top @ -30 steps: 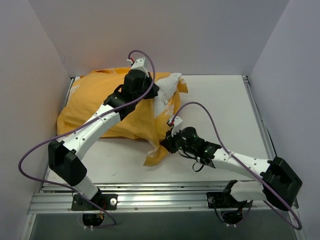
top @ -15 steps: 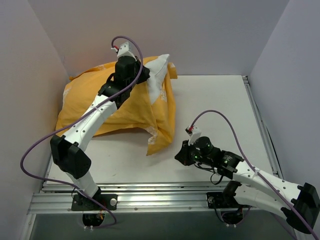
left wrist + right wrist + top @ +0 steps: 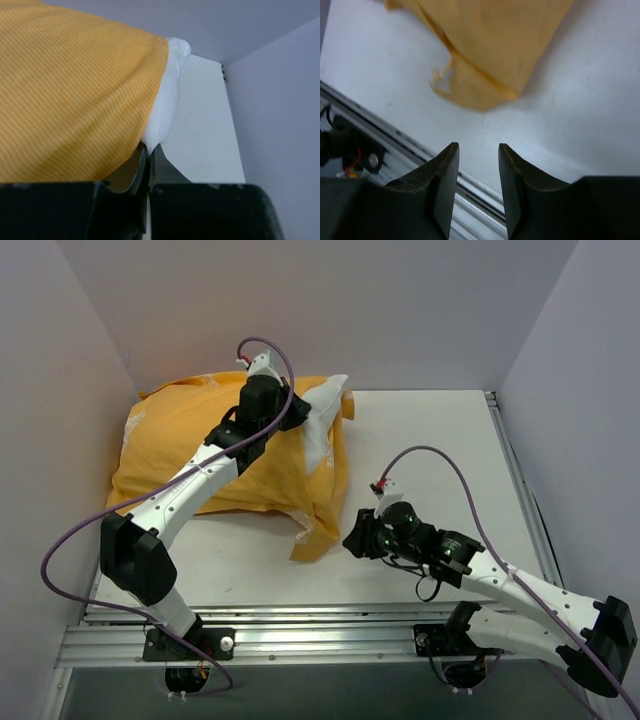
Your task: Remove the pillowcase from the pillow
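The orange-yellow pillowcase (image 3: pixel 190 445) lies at the back left of the table with the white pillow (image 3: pixel 322 425) poking out of its right end. My left gripper (image 3: pixel 298 417) is shut on that white corner. In the left wrist view the jaws (image 3: pixel 149 149) pinch the pillow (image 3: pixel 167 105) right beside the orange cloth (image 3: pixel 65 100). My right gripper (image 3: pixel 350 540) is open and empty, well above the table just right of the pillowcase's hanging front corner (image 3: pixel 315 535). In the right wrist view (image 3: pixel 478 147) that corner (image 3: pixel 485 75) lies ahead of the open fingers, apart from them.
White walls close in the table (image 3: pixel 440 460) at the back and both sides. A metal rail (image 3: pixel 300 618) runs along the near edge and also shows in the right wrist view (image 3: pixel 395 145). Purple cables loop off both arms.
My right gripper let go of the pillowcase's front corner, pulled back to the near right, then came back towards it. My left gripper shifted the pillow corner slightly.
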`<action>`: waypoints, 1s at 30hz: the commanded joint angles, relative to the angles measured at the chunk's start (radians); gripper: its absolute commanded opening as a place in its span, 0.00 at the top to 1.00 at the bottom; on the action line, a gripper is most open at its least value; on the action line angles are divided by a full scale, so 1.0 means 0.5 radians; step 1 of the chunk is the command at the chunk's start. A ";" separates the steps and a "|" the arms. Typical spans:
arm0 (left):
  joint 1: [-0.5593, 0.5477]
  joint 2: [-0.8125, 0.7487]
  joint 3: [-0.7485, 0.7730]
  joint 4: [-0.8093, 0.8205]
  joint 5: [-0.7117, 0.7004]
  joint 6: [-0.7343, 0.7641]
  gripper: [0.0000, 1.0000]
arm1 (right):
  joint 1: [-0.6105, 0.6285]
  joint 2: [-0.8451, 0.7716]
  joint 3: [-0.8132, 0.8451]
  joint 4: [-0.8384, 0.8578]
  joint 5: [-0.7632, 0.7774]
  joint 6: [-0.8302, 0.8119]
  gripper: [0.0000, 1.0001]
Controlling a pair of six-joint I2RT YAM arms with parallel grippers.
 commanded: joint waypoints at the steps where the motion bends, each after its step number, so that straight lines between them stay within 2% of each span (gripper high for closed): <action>1: -0.100 -0.203 -0.024 0.287 0.092 0.080 0.98 | 0.001 0.139 0.400 -0.020 0.429 -0.069 0.66; 3: -0.158 -0.209 -0.076 0.278 0.077 0.117 0.98 | -0.006 0.292 0.617 -0.027 0.543 -0.146 0.57; 6: -0.207 -0.212 -0.110 0.226 0.138 0.160 0.98 | -0.012 0.510 0.838 0.016 0.559 -0.268 0.50; 12: -0.339 -0.289 -0.257 0.210 0.010 0.230 0.98 | -0.098 0.882 1.100 -0.119 0.749 -0.064 0.48; 19: -0.361 -0.286 -0.307 0.228 -0.009 0.233 0.98 | -0.144 1.017 1.018 -0.088 0.847 0.124 0.48; 30: -0.351 -0.243 -0.187 0.219 -0.202 0.344 0.98 | -0.141 0.848 0.411 0.028 0.639 0.295 0.48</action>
